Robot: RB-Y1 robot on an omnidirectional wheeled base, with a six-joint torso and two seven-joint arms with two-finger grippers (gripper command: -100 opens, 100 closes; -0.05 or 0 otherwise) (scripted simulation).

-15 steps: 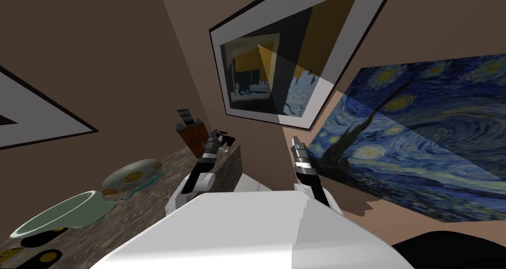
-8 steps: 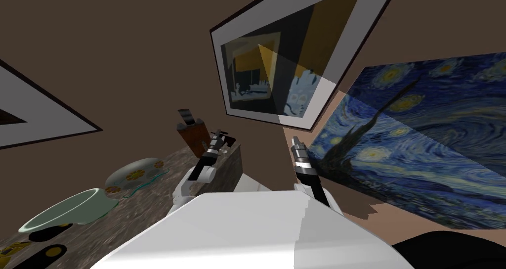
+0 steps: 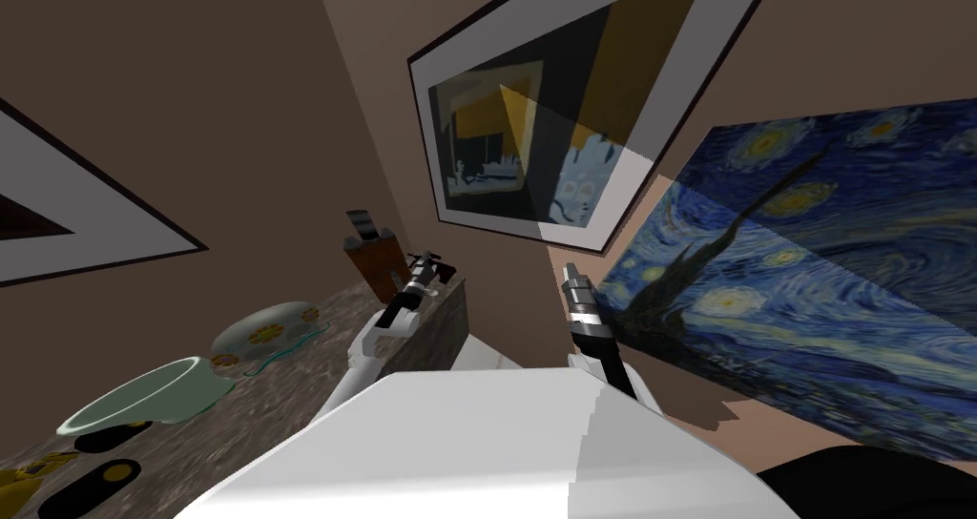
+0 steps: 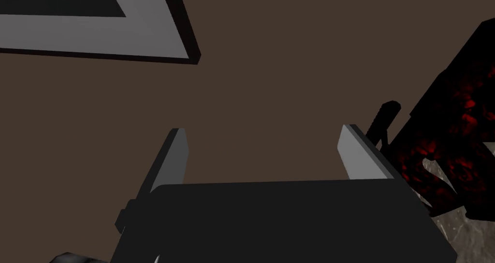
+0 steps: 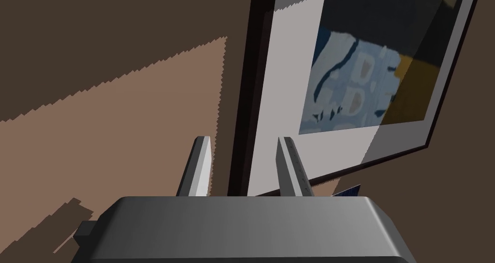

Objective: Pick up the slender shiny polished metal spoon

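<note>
— Since a second ago the left arm is stretched further out over the counter, and the left gripper is brought closer to the knife block; the slight shift of the whole head view is put down to the camera

— How are the fingers held?

— On the left they are spread wide with nothing between them, and the knife block is seen just beside one blade. On the right gripper a narrow gap is shown, nothing is held, and it is raised well apart from the knife block

— And where is the spoon found?

— It cannot be made out for certain. A small pale patch is seen on the counter just beside the knife block, and may be it

— What is meant for the task?

— The reach is judged to be under way and the grasp not yet begun. The left gripper is pointed at the wall past the knife block, so a downward tilt is thought to be needed before anything is closed on
</note>
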